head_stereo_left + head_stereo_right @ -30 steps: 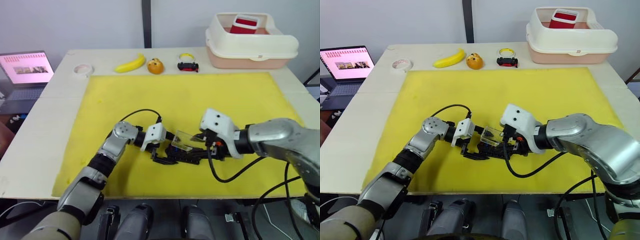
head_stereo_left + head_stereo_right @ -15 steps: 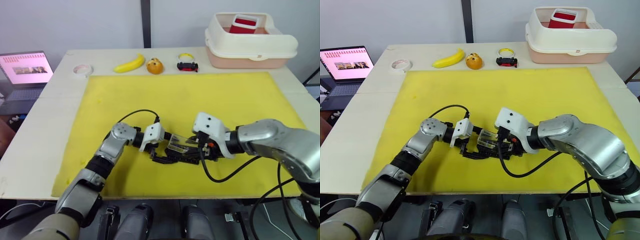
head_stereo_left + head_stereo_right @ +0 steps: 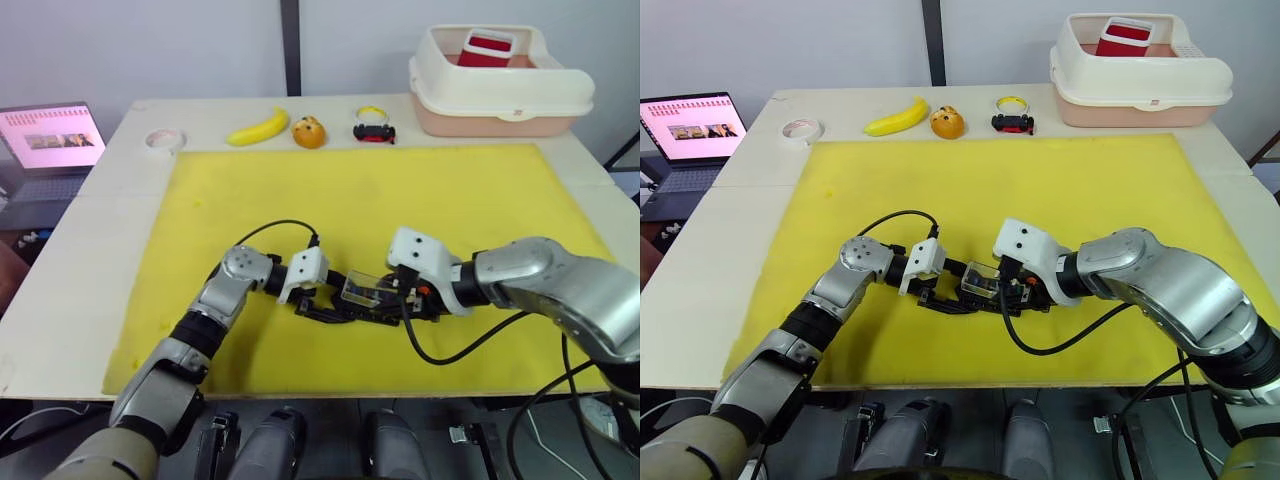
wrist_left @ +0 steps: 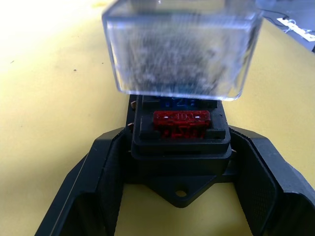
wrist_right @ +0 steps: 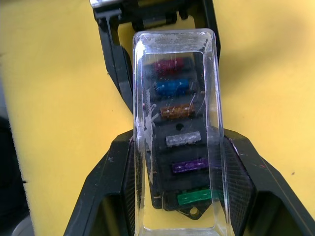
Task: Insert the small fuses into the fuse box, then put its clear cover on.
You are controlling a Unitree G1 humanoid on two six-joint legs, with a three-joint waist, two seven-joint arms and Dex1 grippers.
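My left end effector (image 4: 179,167) clamps the fuse box (image 4: 181,142) on the yellow mat (image 3: 400,200). My right end effector (image 5: 177,196) grips the clear cover (image 5: 177,98) over six seated fuses (image 5: 183,140).

Both arms are clad in rounded silver-grey metal shells with darker joint bands. Each wrist carries a white, boxy camera housing; the one on the right shows two small dark dots, possibly screws. A thin black cable loops from each housing back along its arm. The left gripper (image 4: 179,182) and right gripper (image 5: 182,196) have broad matte black fingers.
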